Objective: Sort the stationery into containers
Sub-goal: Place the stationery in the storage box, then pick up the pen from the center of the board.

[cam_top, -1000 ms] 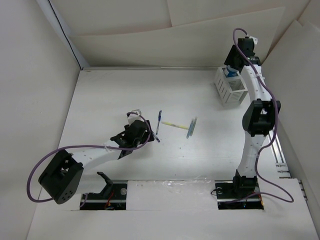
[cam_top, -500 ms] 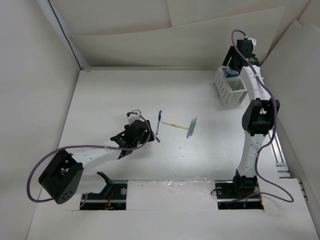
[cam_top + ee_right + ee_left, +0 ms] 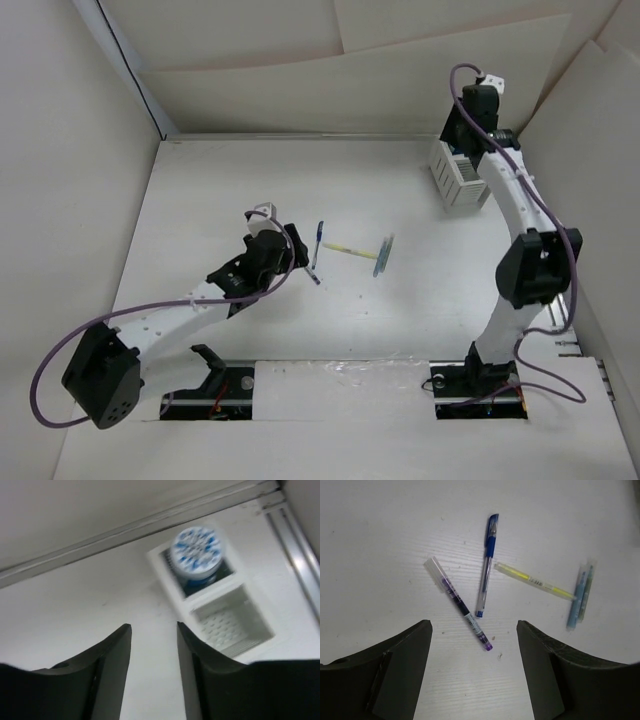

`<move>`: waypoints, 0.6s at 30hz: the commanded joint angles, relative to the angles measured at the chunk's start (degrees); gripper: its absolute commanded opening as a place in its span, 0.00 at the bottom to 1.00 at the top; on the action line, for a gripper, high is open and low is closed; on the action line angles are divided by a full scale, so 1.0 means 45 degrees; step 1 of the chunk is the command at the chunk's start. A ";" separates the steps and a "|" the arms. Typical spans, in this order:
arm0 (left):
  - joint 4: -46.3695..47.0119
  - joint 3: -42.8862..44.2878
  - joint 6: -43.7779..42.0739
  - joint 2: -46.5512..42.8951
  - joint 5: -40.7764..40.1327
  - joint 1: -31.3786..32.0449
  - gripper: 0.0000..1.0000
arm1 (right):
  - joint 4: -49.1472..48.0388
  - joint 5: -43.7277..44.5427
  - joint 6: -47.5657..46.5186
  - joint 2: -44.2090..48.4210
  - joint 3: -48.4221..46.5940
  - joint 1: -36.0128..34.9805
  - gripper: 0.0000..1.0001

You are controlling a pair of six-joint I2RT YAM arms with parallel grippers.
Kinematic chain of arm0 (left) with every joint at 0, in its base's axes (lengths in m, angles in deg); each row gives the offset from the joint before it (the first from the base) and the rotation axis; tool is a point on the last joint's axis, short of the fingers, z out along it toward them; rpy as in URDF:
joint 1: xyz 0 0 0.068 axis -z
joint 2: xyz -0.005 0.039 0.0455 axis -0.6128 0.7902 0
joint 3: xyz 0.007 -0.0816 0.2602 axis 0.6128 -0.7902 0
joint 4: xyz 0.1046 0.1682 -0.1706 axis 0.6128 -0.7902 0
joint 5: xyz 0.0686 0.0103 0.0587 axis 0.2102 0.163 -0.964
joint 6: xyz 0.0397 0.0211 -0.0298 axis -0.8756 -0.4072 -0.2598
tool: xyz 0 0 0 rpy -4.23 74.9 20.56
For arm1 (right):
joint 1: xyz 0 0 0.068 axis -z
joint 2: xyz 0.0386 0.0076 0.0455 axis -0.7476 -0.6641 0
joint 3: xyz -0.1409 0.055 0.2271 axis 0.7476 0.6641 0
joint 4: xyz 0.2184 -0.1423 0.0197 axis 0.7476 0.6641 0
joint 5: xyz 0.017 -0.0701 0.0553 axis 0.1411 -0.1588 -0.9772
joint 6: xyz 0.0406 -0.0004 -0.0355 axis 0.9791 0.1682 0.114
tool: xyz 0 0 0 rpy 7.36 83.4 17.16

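The left gripper's [image 3: 472, 626] fingers are being held spread and empty, just left of the dark blue pen [image 3: 487, 565], pale-yellow stick [image 3: 535, 582] and light-blue stick [image 3: 580, 597]. At the far right, the right gripper's [image 3: 153, 627] fingers are being held apart, empty, above the organizer box [image 3: 232, 622]. A roll [image 3: 196, 550] is being kept in its far compartment.

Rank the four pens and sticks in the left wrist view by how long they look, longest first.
1. Clear pen with purple ink and dark blue pen: too alike to rank, and the clear one lies nearer the camera.
2. Pale-yellow stick.
3. Light-blue stick, the shortest.
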 commanded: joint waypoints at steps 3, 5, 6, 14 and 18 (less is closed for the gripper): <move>-0.0566 0.0596 0.0070 -0.1220 -0.0683 0.0032 0.65 | -0.2429 -0.0781 0.0674 0.3212 0.3796 -0.3113 0.19; -0.0683 0.0440 0.0207 -0.1706 -0.0684 0.0032 0.65 | -0.2745 -0.0900 0.0909 0.3351 0.5219 -0.3958 0.06; -0.0818 0.0323 0.0324 -0.1883 -0.0800 0.0032 0.65 | -0.2882 -0.0901 0.0910 0.3351 0.5575 -0.4407 0.00; -0.1366 -0.1200 0.1262 -0.4148 -0.1347 -0.0203 0.65 | -0.3001 0.0447 0.1377 0.1576 0.6401 -0.8333 0.02; -0.1873 -0.1651 0.1672 -0.5184 -0.1679 -0.0203 0.69 | -0.3196 0.0154 0.1711 0.0365 0.5797 -0.9116 0.29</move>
